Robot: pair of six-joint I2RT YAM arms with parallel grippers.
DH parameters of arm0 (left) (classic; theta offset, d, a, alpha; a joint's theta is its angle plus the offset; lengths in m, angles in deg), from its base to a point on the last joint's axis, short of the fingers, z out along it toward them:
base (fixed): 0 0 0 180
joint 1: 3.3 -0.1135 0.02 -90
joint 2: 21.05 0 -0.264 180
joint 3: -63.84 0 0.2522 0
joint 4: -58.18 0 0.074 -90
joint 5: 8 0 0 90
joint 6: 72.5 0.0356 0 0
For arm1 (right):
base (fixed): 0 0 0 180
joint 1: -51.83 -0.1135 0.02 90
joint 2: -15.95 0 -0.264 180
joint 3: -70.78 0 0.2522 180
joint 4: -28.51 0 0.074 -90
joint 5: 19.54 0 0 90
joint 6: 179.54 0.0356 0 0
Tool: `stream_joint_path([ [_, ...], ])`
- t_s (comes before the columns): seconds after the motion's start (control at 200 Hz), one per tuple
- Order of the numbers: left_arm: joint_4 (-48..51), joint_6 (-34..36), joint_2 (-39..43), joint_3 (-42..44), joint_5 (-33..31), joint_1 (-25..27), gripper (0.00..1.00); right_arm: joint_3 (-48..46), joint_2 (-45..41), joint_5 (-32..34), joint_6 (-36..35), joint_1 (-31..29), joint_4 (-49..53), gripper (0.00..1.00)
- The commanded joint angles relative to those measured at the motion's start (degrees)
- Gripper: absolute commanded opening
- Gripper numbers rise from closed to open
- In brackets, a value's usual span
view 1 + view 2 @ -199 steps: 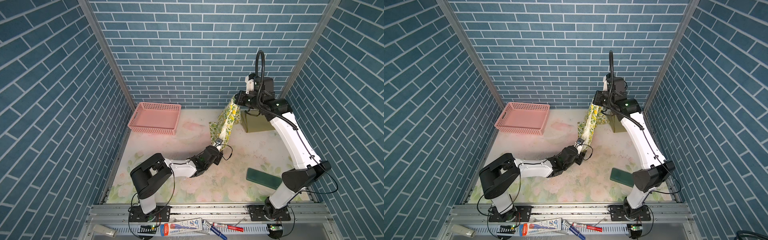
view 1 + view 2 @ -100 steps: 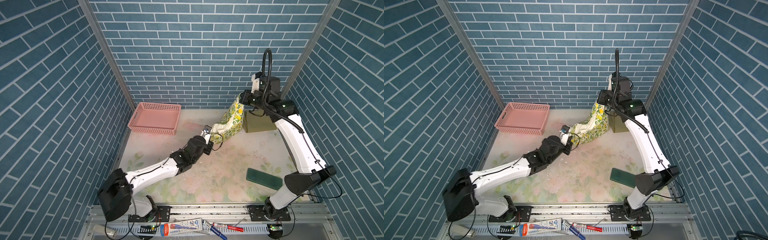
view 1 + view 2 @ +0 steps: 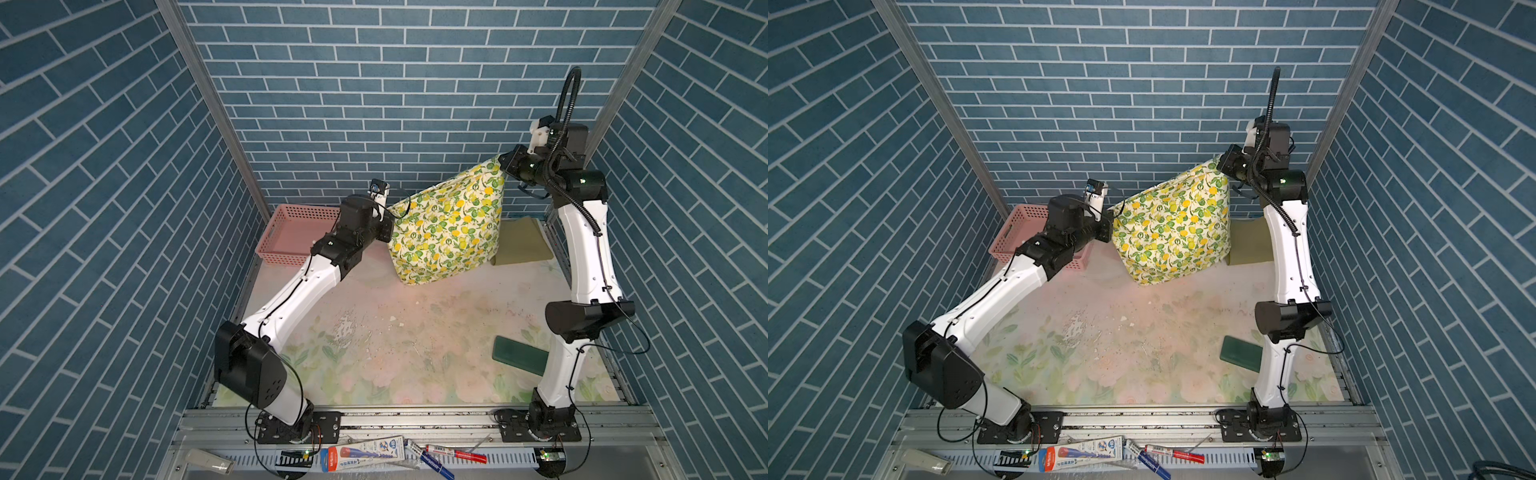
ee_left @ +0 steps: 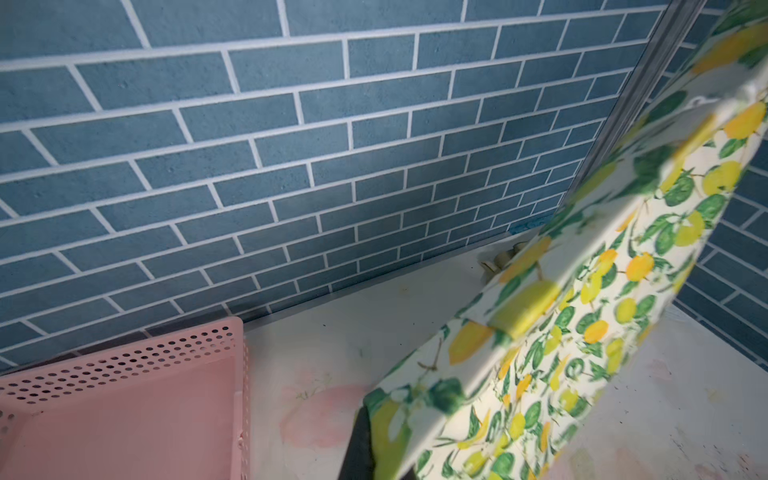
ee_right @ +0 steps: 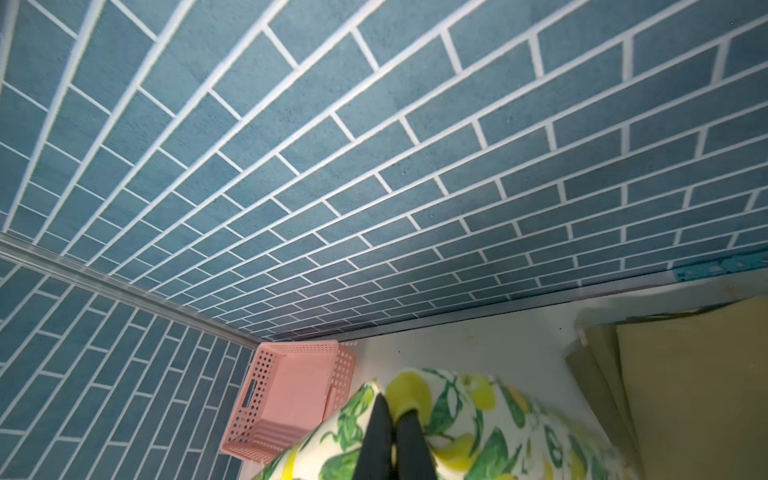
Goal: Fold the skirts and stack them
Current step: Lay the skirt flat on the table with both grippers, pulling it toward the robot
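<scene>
The white lemon-print skirt (image 3: 449,232) (image 3: 1175,232) hangs spread in the air between both grippers, and its lower edge reaches the table near the back. My left gripper (image 3: 392,211) (image 3: 1112,219) is shut on its upper left corner; the left wrist view shows the cloth (image 4: 602,291) pinched at that gripper (image 4: 374,449). Higher up, my right gripper (image 3: 501,163) (image 3: 1219,165) is shut on the upper right corner, its dark fingers (image 5: 376,436) pressed together on the fabric (image 5: 478,415). The plain olive skirt (image 3: 521,245) (image 3: 1248,245) (image 5: 685,395) lies folded at the back right, partly behind the hanging one.
A pink perforated basket (image 3: 291,237) (image 3: 1017,228) (image 4: 124,407) (image 5: 286,399) stands at the back left, just behind my left arm. A dark green flat block (image 3: 519,355) (image 3: 1239,353) lies at the front right by the right arm's base. Brick walls enclose three sides.
My left gripper shut on the lemon skirt's lower corner and carried it up and to the back left. My right gripper moved right, so the skirt now hangs spread wide.
</scene>
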State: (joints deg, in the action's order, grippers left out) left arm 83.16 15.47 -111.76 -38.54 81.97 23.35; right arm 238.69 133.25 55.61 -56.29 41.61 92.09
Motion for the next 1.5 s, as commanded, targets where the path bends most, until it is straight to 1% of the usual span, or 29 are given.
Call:
stream_joint_path([
  [0.0,6.28,1.98,1.49,-6.24,1.22,-1.27,0.00,3.62,-1.83,-0.63,1.76,1.51,2.66,0.00],
  [0.035,6.53,2.02,1.87,-6.70,1.63,-1.30,0.00,-0.35,-3.91,-0.75,1.26,1.50,1.50,0.00],
  [0.075,6.21,1.72,2.56,-5.80,2.31,-1.22,0.00,-7.14,-7.20,-0.92,0.51,1.50,-0.49,0.00],
  [0.15,3.94,0.33,5.20,-0.20,3.09,-0.83,0.00,-25.97,-16.06,-0.17,-0.07,1.49,-7.87,0.00],
  [0.205,0.48,-1.45,7.89,6.79,3.88,-0.46,0.00,-40.69,-23.14,1.35,-0.35,1.48,-13.70,0.00],
  [0.28,-6.05,-5.06,11.84,19.00,5.19,0.10,0.00,-58.81,-31.46,2.96,-1.13,1.50,-19.51,0.00],
  [0.365,-12.46,-8.12,15.23,32.47,4.04,2.12,0.00,-80.70,-40.28,2.11,0.03,1.51,-28.96,0.00],
  [0.41,-15.48,-9.58,16.18,38.92,3.72,3.68,0.00,-89.71,-43.18,2.67,0.45,1.48,-31.40,0.00],
  [0.42,-16.00,-9.84,16.43,40.23,3.61,3.89,0.00,-91.43,-43.75,2.93,0.44,1.51,-31.51,0.02],
  [0.45,-17.28,-10.40,16.92,43.57,3.16,5.25,0.01,-95.57,-44.75,3.45,-0.17,1.51,-31.41,0.15],
  [0.46,-17.70,-10.62,17.25,44.64,2.95,5.75,0.04,-96.83,-45.06,3.72,-0.49,1.52,-31.36,0.20],
  [0.49,-18.63,-11.10,18.20,47.50,1.86,7.07,0.14,-99.74,-45.87,4.60,-1.20,1.60,-30.57,0.40],
  [0.505,-19.15,-11.53,18.75,48.26,1.46,7.75,0.25,-100.99,-46.29,5.00,-1.47,1.56,-30.15,0.48],
  [0.53,-19.61,-12.20,19.60,50.88,1.21,8.57,0.45,-102.73,-47.00,5.72,-1.84,1.63,-29.35,0.60],
  [0.55,-19.74,-12.67,20.37,52.03,1.06,9.10,0.54,-104.03,-47.62,6.26,-1.88,1.72,-28.89,0.66],
  [0.57,-19.55,-13.10,21.03,52.79,0.63,9.77,0.58,-105.13,-48.26,6.63,-1.76,1.84,-28.55,0.70],
  [0.63,-17.96,-13.74,23.12,54.12,-1.83,11.63,0.66,-107.53,-49.81,6.59,-1.15,2.11,-28.45,0.77],
  [0.685,-15.81,-13.97,24.53,54.25,-2.93,12.47,0.72,-108.00,-49.97,6.34,-0.75,2.15,-27.77,0.80],
  [0.82,-12.89,-14.75,26.02,54.26,-5.26,13.07,0.74,-107.02,-47.33,5.28,-0.30,2.25,-27.23,0.81],
  [0.96,-8.98,-15.73,23.27,52.55,-7.22,13.24,0.74,-105.49,-40.53,1.33,-0.45,2.31,-28.26,0.76],
  [1.065,-6.33,-17.14,19.92,51.54,-8.67,13.42,0.74,-106.04,-37.69,-0.67,-0.54,2.37,-29.78,0.65],
  [1.1,-6.05,-17.63,18.88,51.57,-8.72,13.51,0.74,-106.59,-37.09,-0.66,-0.45,2.31,-30.31,0.62],
  [1.155,-5.73,-18.76,17.37,51.75,-8.92,13.60,0.74,-107.19,-36.09,-0.57,-0.87,2.09,-30.49,0.52],
  [1.25,-5.47,-20.03,15.47,51.87,-8.88,13.69,0.74,-107.64,-34.49,0.49,-1.65,0.94,-30.09,0.42],
  [1.35,-5.53,-20.80,14.66,52.11,-8.69,13.86,0.75,-107.76,-32.91,2.89,-2.22,-1.29,-29.33,0.36],
  [1.495,-4.24,-21.21,14.09,51.79,-9.63,13.86,0.74,-108.35,-30.18,6.05,-2.76,-4.29,-28.62,0.31],
])
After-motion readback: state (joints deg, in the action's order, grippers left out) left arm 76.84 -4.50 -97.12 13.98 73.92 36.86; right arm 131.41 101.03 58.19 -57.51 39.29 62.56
